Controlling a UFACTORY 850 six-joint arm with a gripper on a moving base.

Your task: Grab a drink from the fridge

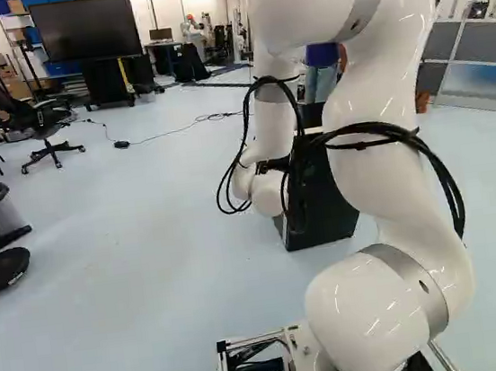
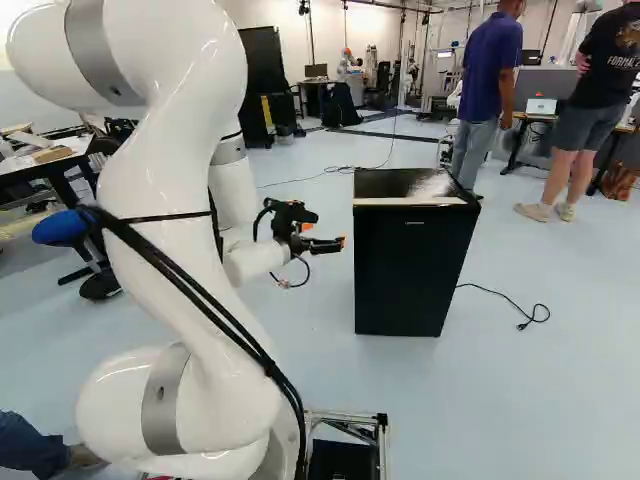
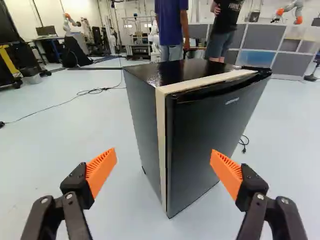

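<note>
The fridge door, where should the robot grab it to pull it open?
Probably the top edge of the fridge door, by the corner nearest the gripper, coming from in front and a bit above. There's a dark hollow behind that edge to hook into. The black piece at the far top corner looks like a hinge, so the near side should swing.

Fridge (image 1: 326, 219) partly hidden behind arm (image 1: 382, 169) in left base view.

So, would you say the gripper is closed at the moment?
No, the gripper is open, its orange pads standing apart in the wrist view.
</note>
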